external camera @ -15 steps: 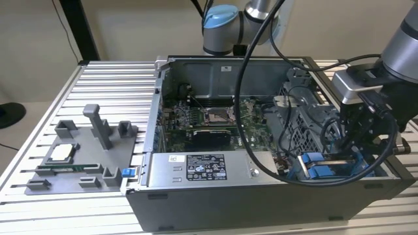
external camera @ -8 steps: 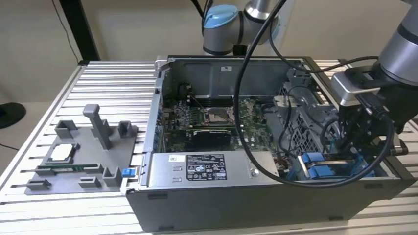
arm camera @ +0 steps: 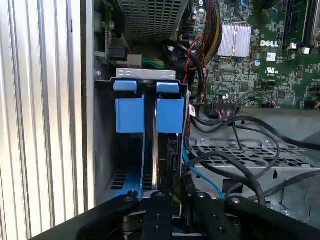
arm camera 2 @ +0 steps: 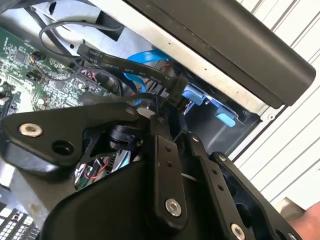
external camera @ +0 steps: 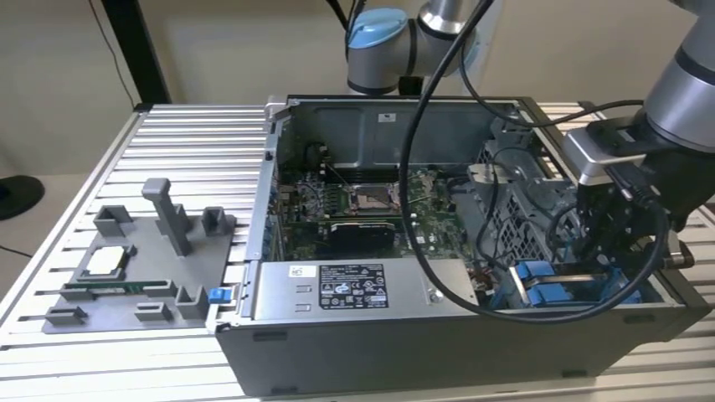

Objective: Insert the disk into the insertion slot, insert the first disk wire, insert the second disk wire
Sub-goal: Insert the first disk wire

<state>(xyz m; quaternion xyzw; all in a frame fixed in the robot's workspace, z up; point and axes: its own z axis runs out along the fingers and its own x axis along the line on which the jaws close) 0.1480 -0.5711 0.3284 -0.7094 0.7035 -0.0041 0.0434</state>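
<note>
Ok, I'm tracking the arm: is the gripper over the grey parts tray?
No, the gripper is down in the computer case at the insertion slot, well apart from the grey tray.

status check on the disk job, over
Status: claw down at the slot; disk looks seated in it; black cable crowding the slot mouth.

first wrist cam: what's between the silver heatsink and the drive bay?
In the first wrist view, a bundle of black and red wires loops down between the heatsink and the insertion slot. The stretch is not bare.
</note>
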